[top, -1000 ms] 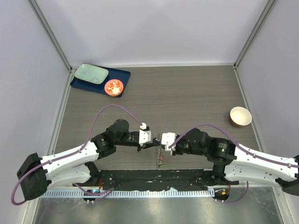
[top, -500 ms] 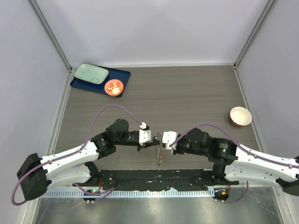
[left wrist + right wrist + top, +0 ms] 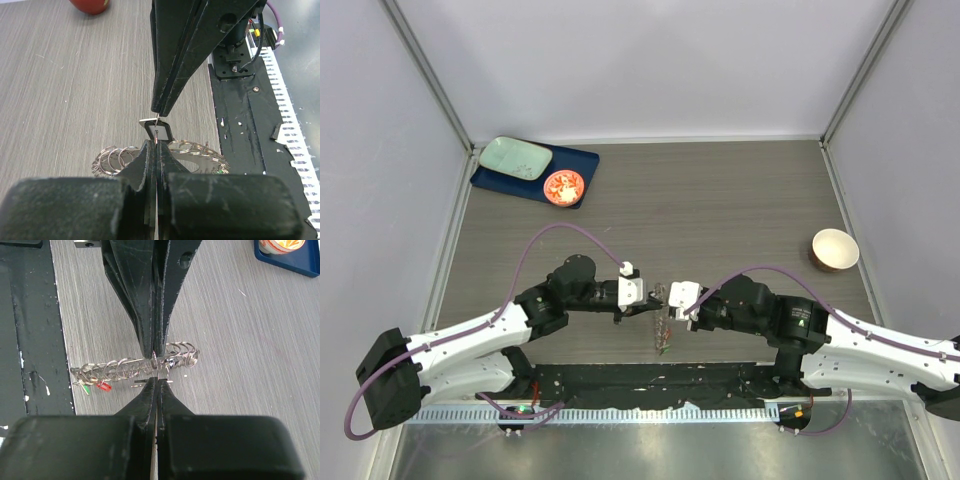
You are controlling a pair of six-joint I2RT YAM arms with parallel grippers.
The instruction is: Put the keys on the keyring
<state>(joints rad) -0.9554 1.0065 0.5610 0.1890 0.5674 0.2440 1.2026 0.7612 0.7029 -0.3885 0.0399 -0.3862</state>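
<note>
I see the keyring (image 3: 131,368) mid-frame, a silvery row of loops, with a green key (image 3: 85,388) and a red key (image 3: 104,386) at one end.

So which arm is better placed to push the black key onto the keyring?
Right, probably: the right gripper seems to pinch the black key at the keyring, which the left gripper steadies.

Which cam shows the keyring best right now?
Right wrist: the keyring shows side-on, whole length, with the green key and red key at one end. Left wrist: mostly hidden behind its own fingers. Top external: just a tiny glinting cluster.
</note>
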